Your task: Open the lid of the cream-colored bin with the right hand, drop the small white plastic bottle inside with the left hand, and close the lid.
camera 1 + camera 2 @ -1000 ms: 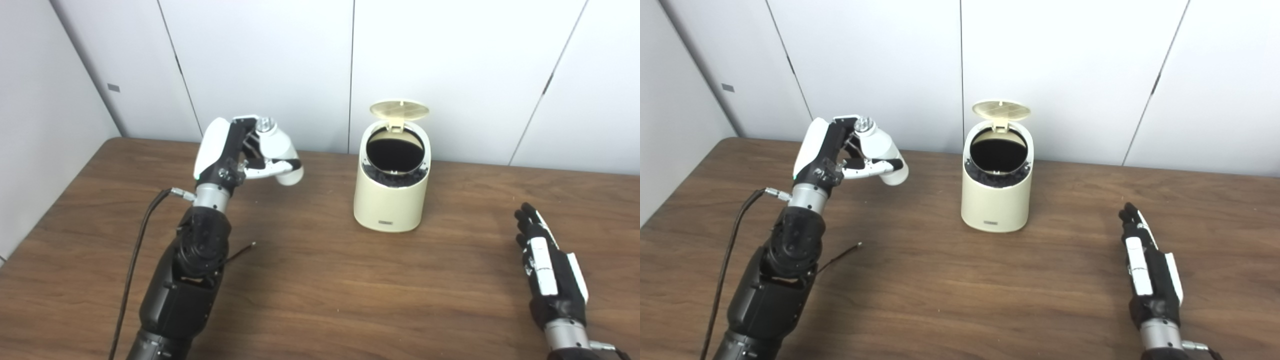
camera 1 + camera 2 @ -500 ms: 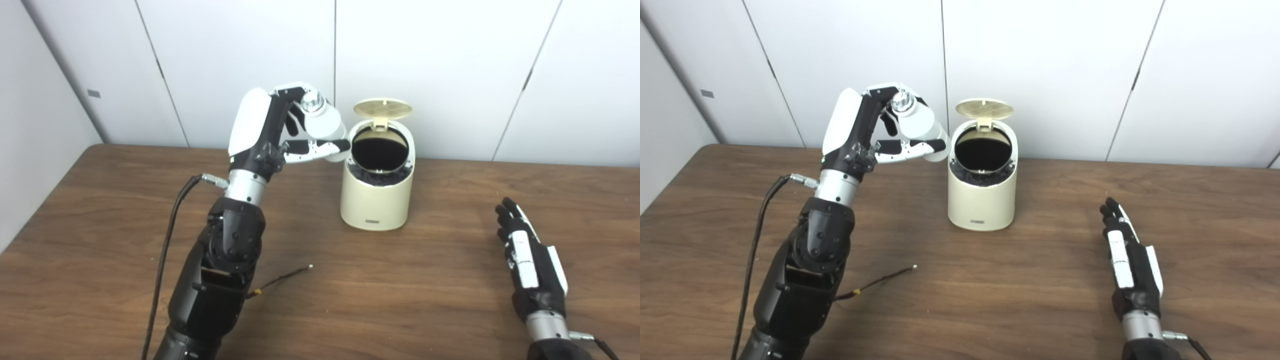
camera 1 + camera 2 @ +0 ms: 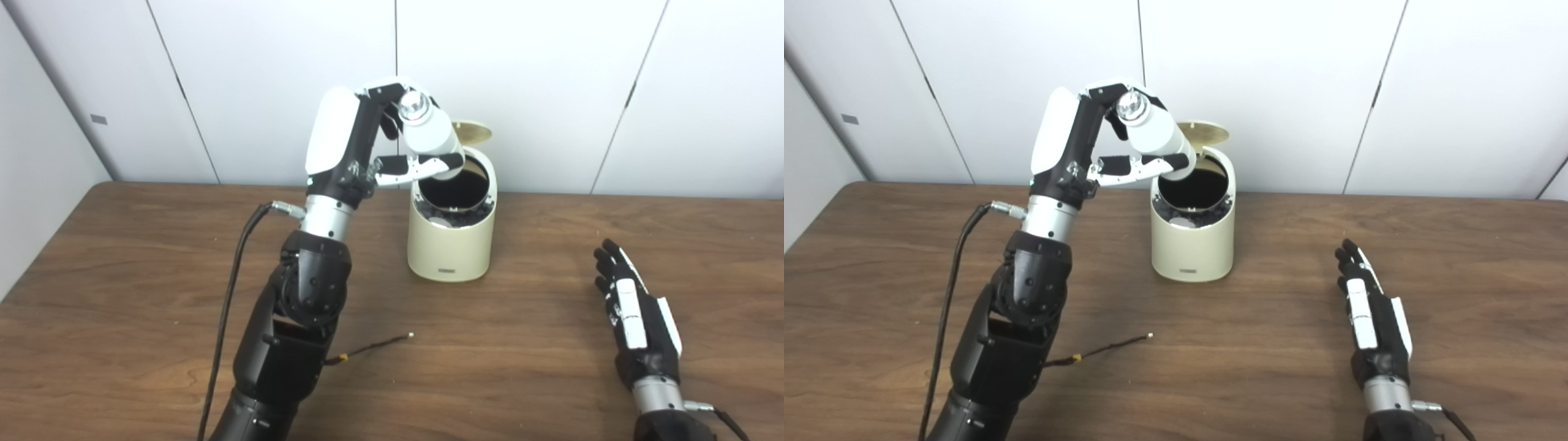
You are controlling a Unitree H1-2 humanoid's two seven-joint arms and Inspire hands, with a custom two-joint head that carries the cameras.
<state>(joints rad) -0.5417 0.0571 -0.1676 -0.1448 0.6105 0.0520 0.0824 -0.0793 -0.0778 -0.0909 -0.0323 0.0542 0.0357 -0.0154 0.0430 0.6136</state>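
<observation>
White plastic bottle (image 3: 429, 136) clasped in left hand (image 3: 361, 147), tilted base-down over the left rim of the cream-coloured open-lidded bin (image 3: 452, 239); right hand (image 3: 637, 318) flat, empty.

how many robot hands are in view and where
2. The left robot hand is raised beside the open cream-colored plastic bin, holding the small white plastic bottle tilted over its opening. The right robot hand is held open above the brown wooden table, right of the bin.

Brown wooden table (image 3: 122, 257), white panelled wall (image 3: 551, 92) behind, dark vertical seams, even light
</observation>
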